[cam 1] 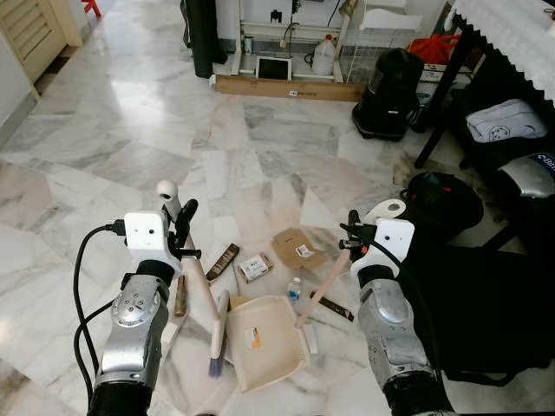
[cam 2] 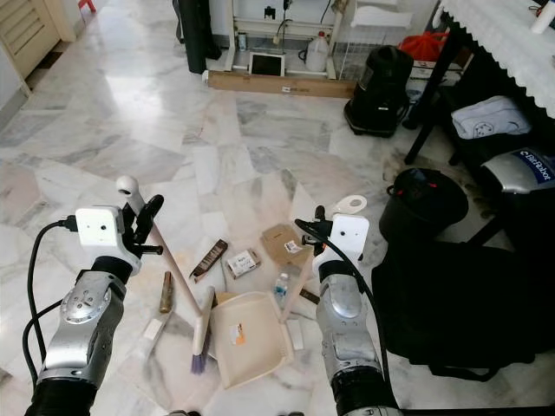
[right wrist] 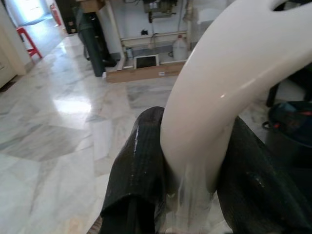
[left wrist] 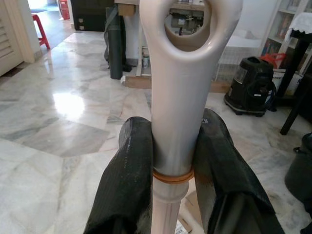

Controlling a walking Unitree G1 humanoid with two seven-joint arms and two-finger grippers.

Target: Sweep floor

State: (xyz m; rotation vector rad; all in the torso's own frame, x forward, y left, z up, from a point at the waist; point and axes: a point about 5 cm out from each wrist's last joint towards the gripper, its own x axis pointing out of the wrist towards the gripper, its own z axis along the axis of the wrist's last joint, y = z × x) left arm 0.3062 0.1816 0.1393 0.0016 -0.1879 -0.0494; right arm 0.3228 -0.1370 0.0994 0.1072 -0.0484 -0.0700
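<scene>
On veined marble floor (cam 1: 260,156) | left end effector (cam 1: 184,227) grips smooth broom handle (left wrist: 173,122) | right end effector (cam 1: 354,236) clamps glossy dustpan handle (right wrist: 219,97)

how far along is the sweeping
Early. Done: one scrap lies in the dustpan. In hand: left gripper holds the broom, right gripper the dustpan handle. Left: bottle, cardboard, small box on the floor.

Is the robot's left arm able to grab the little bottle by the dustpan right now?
Probably not: the left gripper is shut on the broom handle, and the little bottle lies beyond the dustpan.
</scene>
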